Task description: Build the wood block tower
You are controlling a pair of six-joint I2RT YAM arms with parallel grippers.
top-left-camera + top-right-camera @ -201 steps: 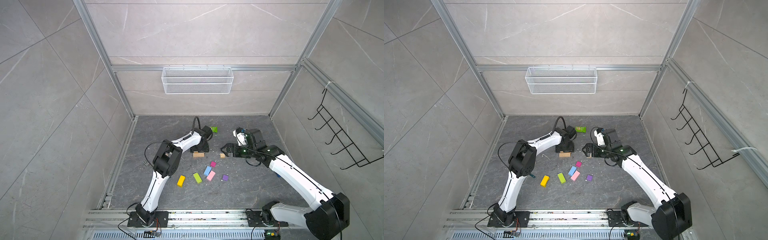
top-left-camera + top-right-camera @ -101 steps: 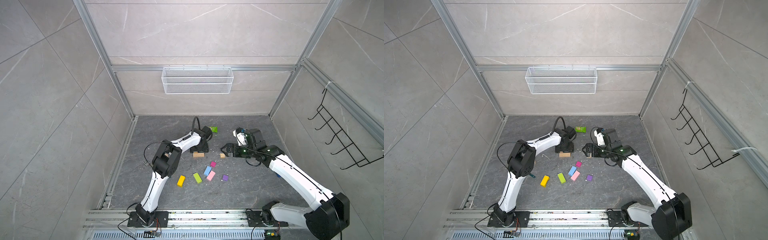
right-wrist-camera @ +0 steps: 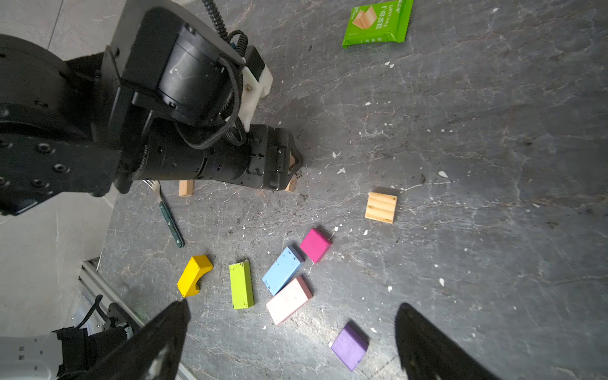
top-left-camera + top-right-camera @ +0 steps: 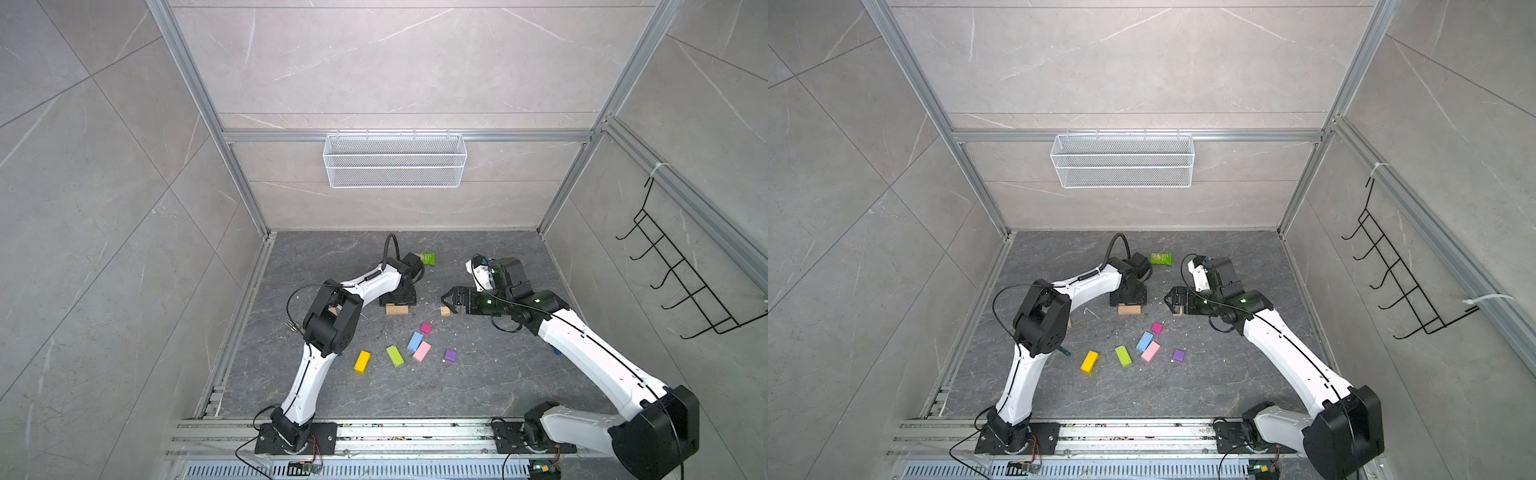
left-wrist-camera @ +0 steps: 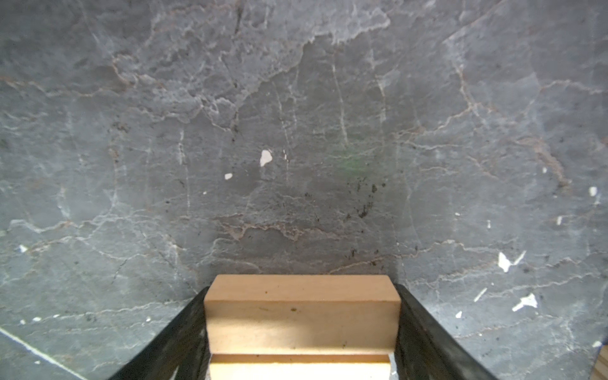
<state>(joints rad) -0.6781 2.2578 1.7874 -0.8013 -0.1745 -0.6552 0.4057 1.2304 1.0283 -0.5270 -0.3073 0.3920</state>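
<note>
Tan bar (image 5: 302, 316) sits clamped in my left claw (image 5: 302, 289), seemingly atop another; my right claw (image 3: 291, 304) gapes wide, empty.

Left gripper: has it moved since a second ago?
No. The left gripper keeps the same gap from the green snack packet, closed on the tan bar.

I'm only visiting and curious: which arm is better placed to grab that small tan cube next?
The right arm, probably: the right gripper stands open and empty beside the small tan cube, while the left gripper is clamped on a tan bar.
</note>
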